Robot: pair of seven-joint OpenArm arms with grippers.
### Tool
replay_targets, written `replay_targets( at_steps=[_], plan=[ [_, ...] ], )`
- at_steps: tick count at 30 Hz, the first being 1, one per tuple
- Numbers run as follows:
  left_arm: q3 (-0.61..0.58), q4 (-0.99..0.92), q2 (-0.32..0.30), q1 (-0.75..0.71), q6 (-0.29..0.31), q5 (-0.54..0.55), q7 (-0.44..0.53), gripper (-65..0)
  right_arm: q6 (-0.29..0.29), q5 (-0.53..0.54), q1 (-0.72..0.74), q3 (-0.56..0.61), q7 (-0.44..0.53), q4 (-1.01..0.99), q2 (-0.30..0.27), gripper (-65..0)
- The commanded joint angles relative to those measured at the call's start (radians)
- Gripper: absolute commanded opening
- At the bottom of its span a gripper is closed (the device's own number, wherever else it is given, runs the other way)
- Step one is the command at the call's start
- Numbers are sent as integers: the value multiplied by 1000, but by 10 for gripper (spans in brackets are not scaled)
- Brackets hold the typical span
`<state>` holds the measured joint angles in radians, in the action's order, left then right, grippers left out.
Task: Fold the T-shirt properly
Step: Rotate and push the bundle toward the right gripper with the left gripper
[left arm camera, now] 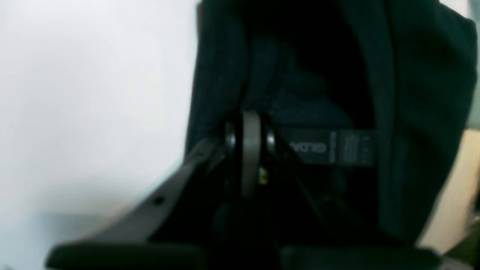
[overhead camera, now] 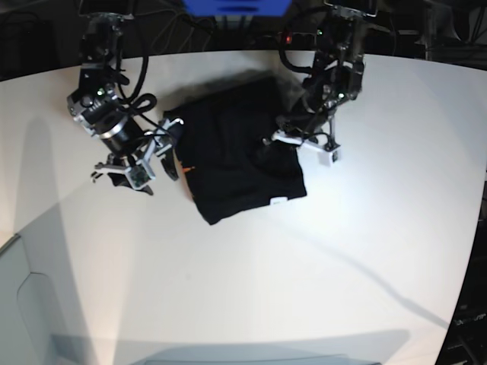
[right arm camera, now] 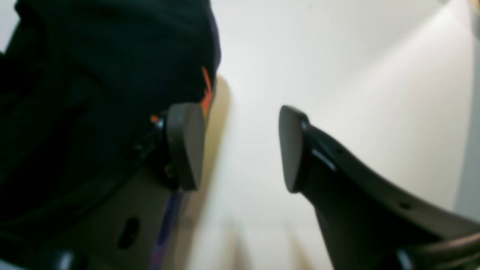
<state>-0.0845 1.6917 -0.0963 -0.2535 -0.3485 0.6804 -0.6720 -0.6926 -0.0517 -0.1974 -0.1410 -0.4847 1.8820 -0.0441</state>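
Observation:
The black T-shirt [overhead camera: 236, 156] lies partly folded on the white table, its white hem tag [overhead camera: 278, 201] toward the front. My left gripper [overhead camera: 283, 135] is at the shirt's right edge. In the left wrist view it [left arm camera: 249, 150] is shut on black cloth [left arm camera: 420, 112], beside a dark printed label [left arm camera: 332, 148]. My right gripper [overhead camera: 171, 150] is at the shirt's left edge. In the right wrist view it [right arm camera: 240, 148] is open and holds nothing. One of its fingers [right arm camera: 185, 146] sits against the shirt [right arm camera: 93, 93], by the orange print.
The white table [overhead camera: 342, 251] stretches toward the front and right. A blue object [overhead camera: 236, 6] and cables lie behind the back edge. A light grey panel [overhead camera: 23, 304] is at the front left corner.

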Motion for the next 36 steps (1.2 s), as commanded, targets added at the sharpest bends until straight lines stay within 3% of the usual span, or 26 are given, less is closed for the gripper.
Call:
replay_targets(
  at_steps=[1,6,10,12,17,22,30,33,34,36],
  plan=[
    [-21,-2,-16,23,-17,-8,-39,-647,-6,11,8,-19,27,17,-7,-323],
    [-107,-74,-89,142,-14,-23,-62,-650,-6,11,17,-85,27,17,-7,-323],
    [-254,-178,-167,299,-13,-14,-58,-650,-6,11,19,-148,27,17,-4,-323],
    [-343,-227,-190,386,24,-15,-58,-650,-6,11,19,-179,27,17,-1,-323],
    [-578,-390,-193,604,297,-43,-58,-650,-6,11,19,-234,27,17,-1,-324],
    [-809,-568,-109,774,490,-252,-55,-650,-6,11,19,-294,27,17,0,-324],
    [-829,-733,71,804,880,-721,122,-650,-6,11,19,-411,27,17,23,-325],
    [-829,-761,116,804,1018,-838,176,-650,-6,11,8,-441,27,18,23,-325],
    [-831,-764,128,804,1047,-853,188,-650,-6,11,6,-454,27,18,26,-325],
    [-834,-760,143,804,1047,-874,206,-650,-6,11,6,-483,27,20,43,-325]
  ],
)
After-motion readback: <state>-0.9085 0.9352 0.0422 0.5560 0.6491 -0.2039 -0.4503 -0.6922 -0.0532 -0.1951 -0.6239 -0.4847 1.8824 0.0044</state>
